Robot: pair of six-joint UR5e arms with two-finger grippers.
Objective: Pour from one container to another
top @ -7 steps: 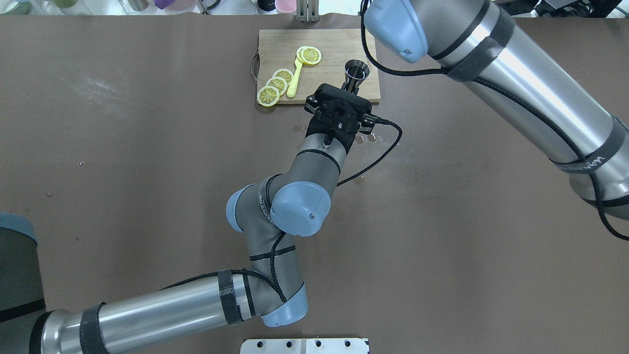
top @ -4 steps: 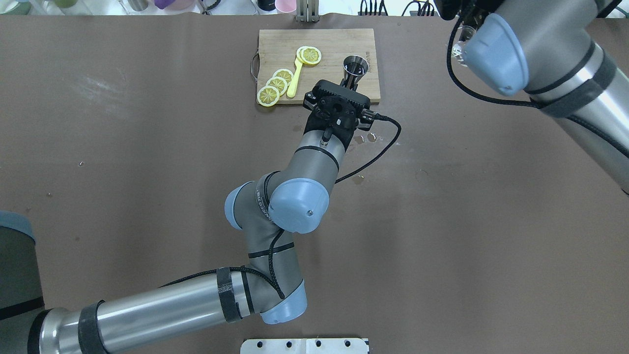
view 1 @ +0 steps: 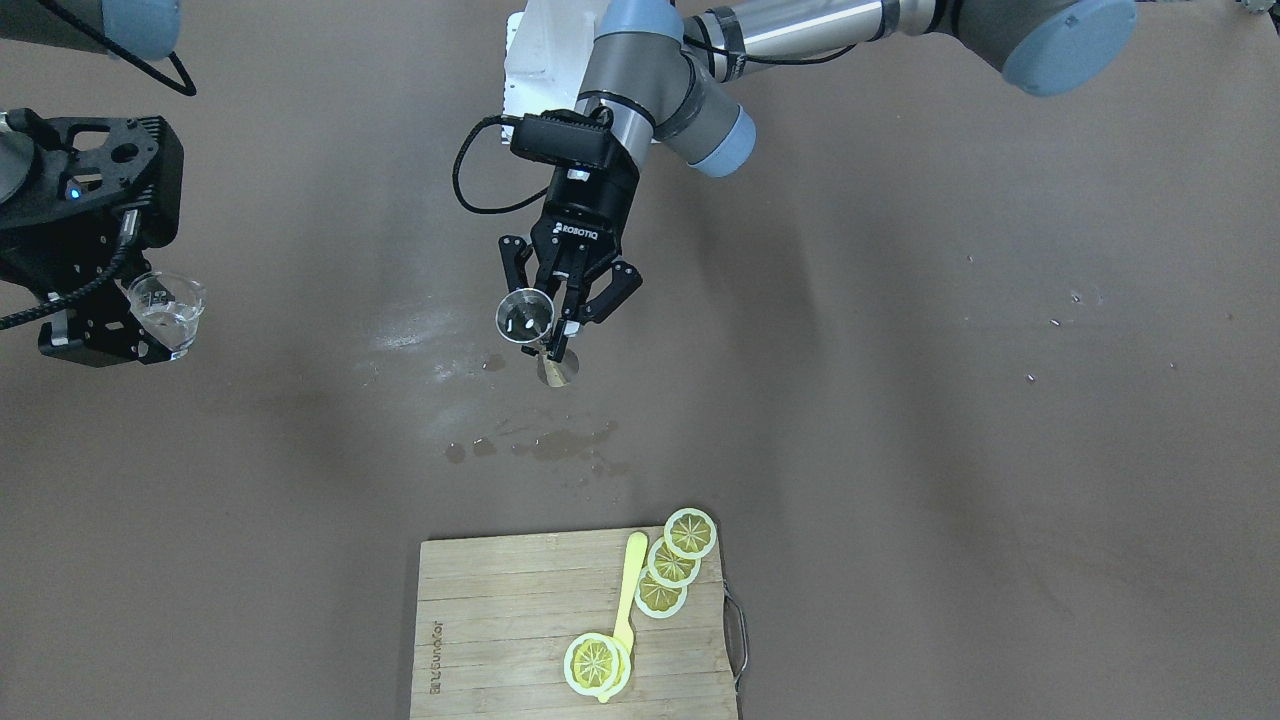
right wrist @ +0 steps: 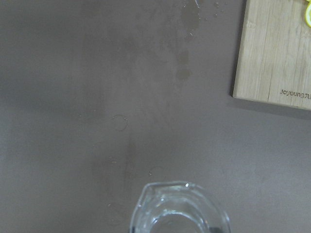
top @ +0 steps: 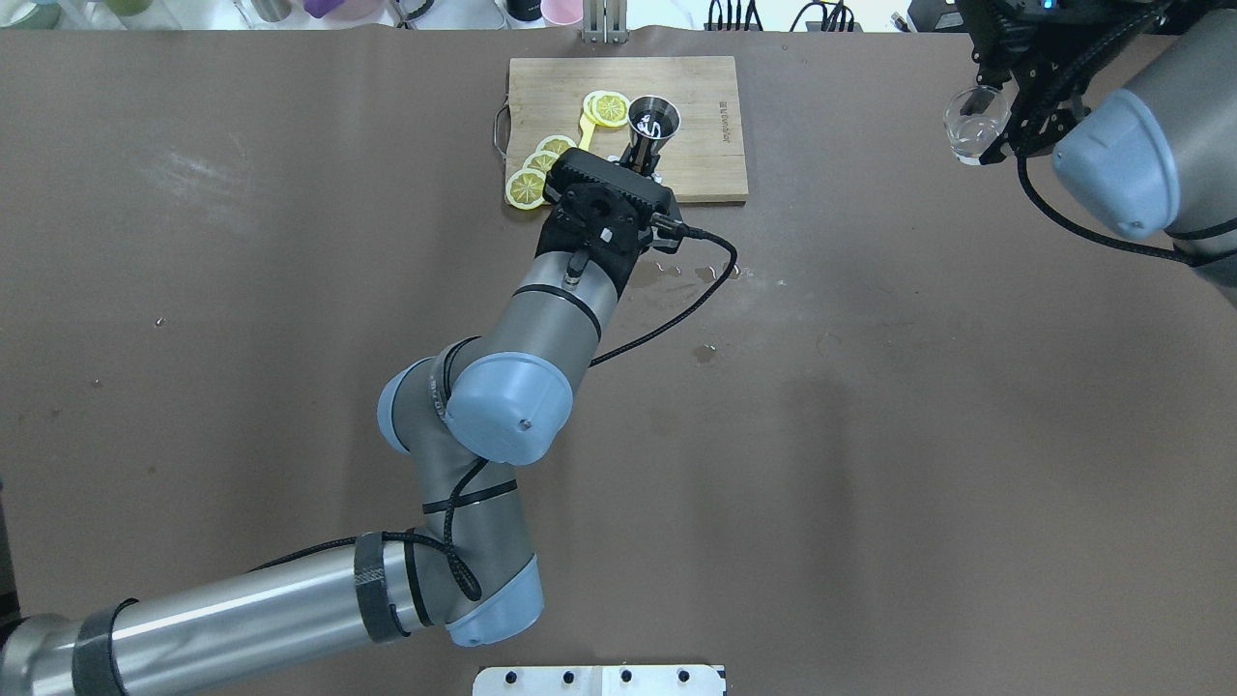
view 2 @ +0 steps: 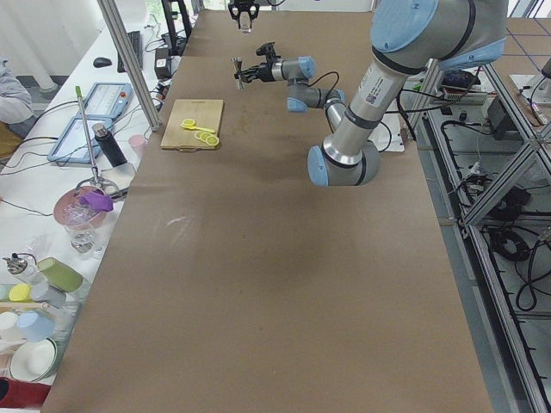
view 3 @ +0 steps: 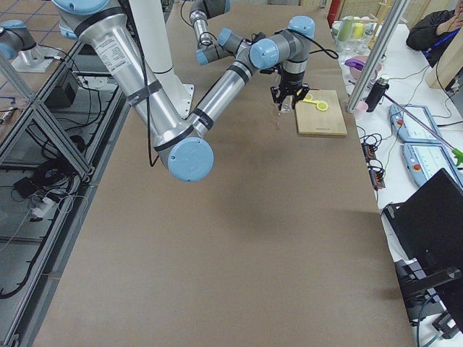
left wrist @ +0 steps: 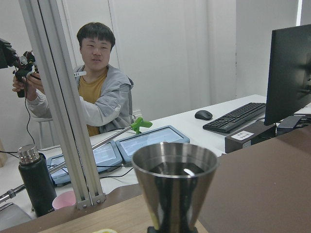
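My left gripper is shut on the waist of a steel jigger, holding it above the table with its mouth up. From overhead the jigger appears over the wooden cutting board, and the left gripper's black body is plainly visible. In the left wrist view the jigger fills the lower middle, and something glints inside. My right gripper is shut on a clear glass cup far to the right. The cup holds some clear liquid, as seen at the cup's rim.
Lemon slices and a yellow spoon lie on the board's left half. Wet spots mark the brown table in front of the board. A metal post stands behind the board. A person sits beyond the table.
My left arm has carried the jigger to the left. The right arm has swung away to the far right, bringing its glass cup into sight.
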